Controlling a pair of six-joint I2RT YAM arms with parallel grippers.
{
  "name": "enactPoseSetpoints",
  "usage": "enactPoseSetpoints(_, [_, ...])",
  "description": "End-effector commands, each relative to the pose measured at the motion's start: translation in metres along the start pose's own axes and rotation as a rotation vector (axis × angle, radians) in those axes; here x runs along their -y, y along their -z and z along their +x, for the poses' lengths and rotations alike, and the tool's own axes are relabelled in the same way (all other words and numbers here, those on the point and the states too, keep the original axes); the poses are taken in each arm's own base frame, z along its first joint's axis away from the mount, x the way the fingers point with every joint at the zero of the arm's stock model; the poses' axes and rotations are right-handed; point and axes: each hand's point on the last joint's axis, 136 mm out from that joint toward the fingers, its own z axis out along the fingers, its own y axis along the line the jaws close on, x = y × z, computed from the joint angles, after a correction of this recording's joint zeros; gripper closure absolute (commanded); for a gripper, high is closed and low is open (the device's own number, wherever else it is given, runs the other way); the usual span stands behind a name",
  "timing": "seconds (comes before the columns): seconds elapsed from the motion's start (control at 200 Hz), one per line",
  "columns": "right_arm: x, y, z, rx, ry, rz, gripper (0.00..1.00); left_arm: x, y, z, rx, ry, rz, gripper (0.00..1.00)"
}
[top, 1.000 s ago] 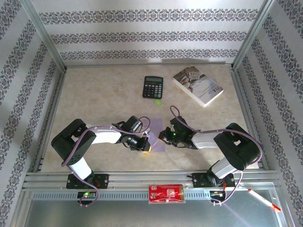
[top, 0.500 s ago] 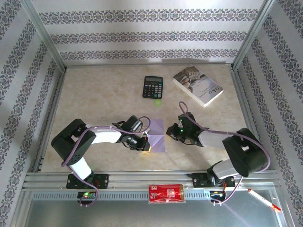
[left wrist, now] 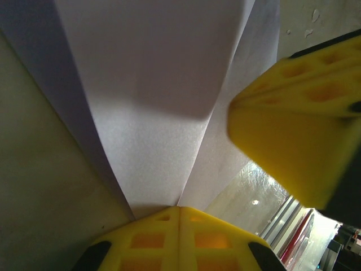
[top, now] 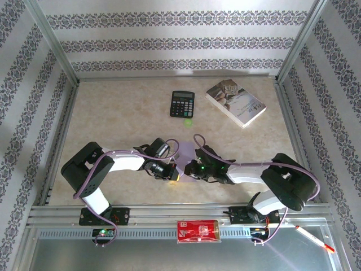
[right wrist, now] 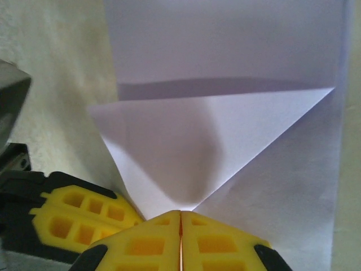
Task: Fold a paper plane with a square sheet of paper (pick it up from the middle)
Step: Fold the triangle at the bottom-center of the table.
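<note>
Your square sheet of paper (right wrist: 225, 45) lies just beyond the right gripper (right wrist: 180, 214), which is shut empty by its lifted flap — left gripper (left wrist: 179, 210) closed alongside, to its left.

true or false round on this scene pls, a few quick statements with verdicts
1. The calculator lies left of the book. True.
2. The square sheet of paper lies fully flat and unfolded. False: one corner is folded over into a raised triangular flap.
3. The left jaws and the right jaws are both shut on the sheet. False: the right jaws are shut with no paper between them.
4. The green disc sits on the book. False: it lies on the table, just on the arms' side of the calculator.
</note>
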Motion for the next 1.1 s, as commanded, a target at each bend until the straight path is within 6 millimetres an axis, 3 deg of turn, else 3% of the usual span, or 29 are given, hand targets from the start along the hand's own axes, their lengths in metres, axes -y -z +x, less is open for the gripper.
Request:
enactPoseSetpoints(0.0, [-0.024,-0.006,-0.009,0.028,-0.003,-0.060,0.92,-0.059,0.000,0.042,-0.112,0.131,-0.220,1.00])
enactPoseSetpoints(0.39, [-0.027,-0.018,-0.004,-0.002,-0.011,-0.058,0.93,-0.060,0.000,0.042,-0.112,0.128,-0.222,1.00])
enactPoseSetpoints(0.615, [0.009,-0.022,-0.009,0.013,-0.068,0.022,0.94,-0.062,0.000,0.044,-0.118,0.128,-0.232,1.00])
enactPoseSetpoints(0.819, [0.026,-0.007,-0.035,0.073,-0.093,0.040,0.94,-0.066,0.000,0.047,-0.126,0.130,-0.246,1.00])
enactPoseSetpoints(1.094, [0.068,0.005,-0.060,0.107,-0.145,0.105,0.94,-0.064,0.001,0.046,-0.123,0.126,-0.242,1.00])
